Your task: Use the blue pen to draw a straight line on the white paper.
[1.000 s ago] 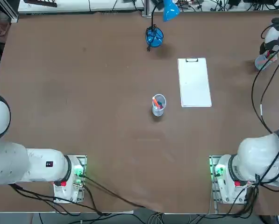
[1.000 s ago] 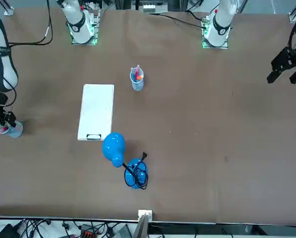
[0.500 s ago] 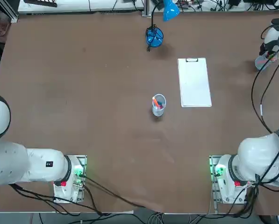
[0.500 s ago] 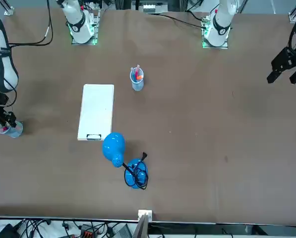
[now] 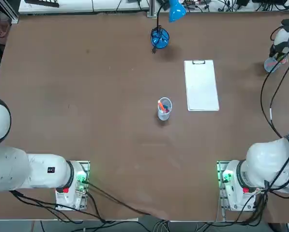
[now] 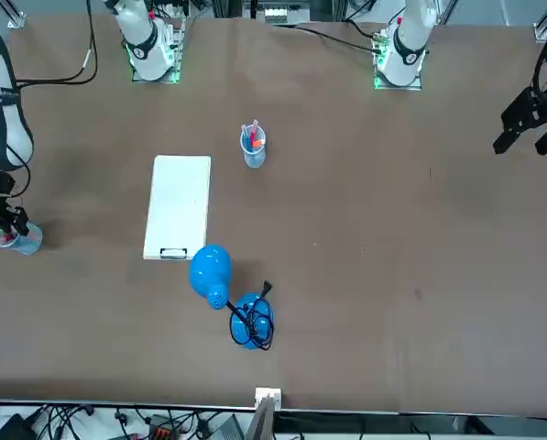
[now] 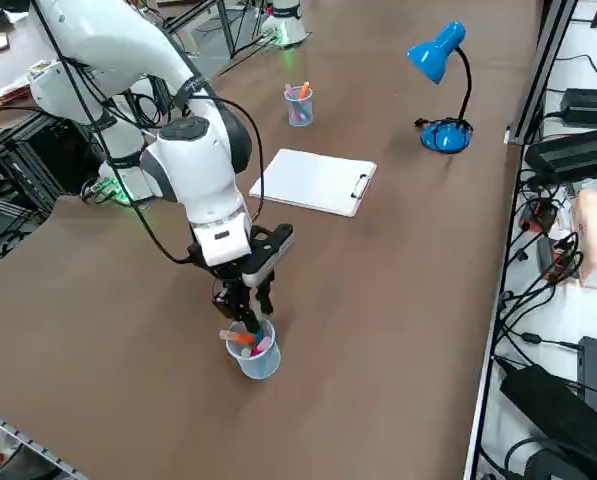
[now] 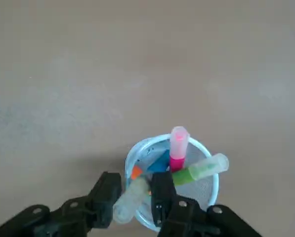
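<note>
Your right gripper (image 8: pixel 138 186) is over the cup (image 8: pixel 214 188) at the table's right side, its fingers standing apart at a moderate gap, with the clear end of a pen (image 8: pixel 132 200) showing between them. The blue pen (image 8: pixel 160 162) is inside that cup, beside the pink pen (image 8: pixel 178 149) and near an orange tip (image 8: pixel 136 172); you see its blue part lying aslant, but the rest is hidden, so you cannot tell which end points up. A green pen (image 8: pixel 200 169) leans out over the rim. The white paper (image 5: pixel 201 86) lies flat on its clipboard, well apart from the gripper, its long axis running away from your arm bases (very slightly skewed), with the metal clip (image 5: pixel 199 62) at the far short edge
</note>
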`<state>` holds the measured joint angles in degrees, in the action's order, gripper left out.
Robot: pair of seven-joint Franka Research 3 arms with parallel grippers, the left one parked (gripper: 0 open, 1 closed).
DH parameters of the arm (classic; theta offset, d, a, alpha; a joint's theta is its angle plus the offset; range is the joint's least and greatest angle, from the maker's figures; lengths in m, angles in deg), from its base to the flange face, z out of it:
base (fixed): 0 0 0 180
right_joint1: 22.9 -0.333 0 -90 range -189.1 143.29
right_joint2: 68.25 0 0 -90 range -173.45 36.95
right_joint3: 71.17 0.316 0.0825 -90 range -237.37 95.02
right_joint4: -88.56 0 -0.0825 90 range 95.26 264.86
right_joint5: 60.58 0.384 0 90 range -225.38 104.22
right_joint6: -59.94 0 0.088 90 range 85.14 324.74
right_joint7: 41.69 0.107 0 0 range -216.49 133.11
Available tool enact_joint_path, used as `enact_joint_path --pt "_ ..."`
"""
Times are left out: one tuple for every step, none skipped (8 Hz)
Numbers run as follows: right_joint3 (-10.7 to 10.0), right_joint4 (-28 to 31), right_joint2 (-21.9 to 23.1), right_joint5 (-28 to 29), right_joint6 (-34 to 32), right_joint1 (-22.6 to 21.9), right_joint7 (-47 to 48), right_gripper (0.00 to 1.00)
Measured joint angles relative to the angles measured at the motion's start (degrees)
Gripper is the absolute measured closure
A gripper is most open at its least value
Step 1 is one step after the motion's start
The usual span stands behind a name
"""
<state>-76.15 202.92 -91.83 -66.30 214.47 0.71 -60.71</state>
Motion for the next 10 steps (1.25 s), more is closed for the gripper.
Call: enact_joint_path --pt "0.0 -0.3 0.0 0.0 0.0 0.0 0.0 0.60" --pt "0.0 -0.5 0.0 0.0 0.0 0.0 0.0 0.61" --pt "0.0 -0.7 0.0 0.0 0.0 0.0 0.0 0.61" --pt "0.0 -0.7 0.0 0.0 0.0 0.1 0.0 0.64" --pt "0.0 -0.8 0.0 0.0 0.0 0.2 0.0 0.65" --pt "0.0 -0.9 0.0 0.0 0.0 0.4 0.0 0.65" --pt "0.0 -1.0 0.0 0.0 0.0 0.5 0.0 0.65" --pt "-0.1 -1.1 0.0 0.0 0.0 0.6 0.0 0.65" --pt "-0.1 -1.1 0.0 0.0 0.0 0.9 0.0 0.65" --pt "-0.1 -1.2 -0.1 -0.1 0.0 1.2 0.0 0.65"
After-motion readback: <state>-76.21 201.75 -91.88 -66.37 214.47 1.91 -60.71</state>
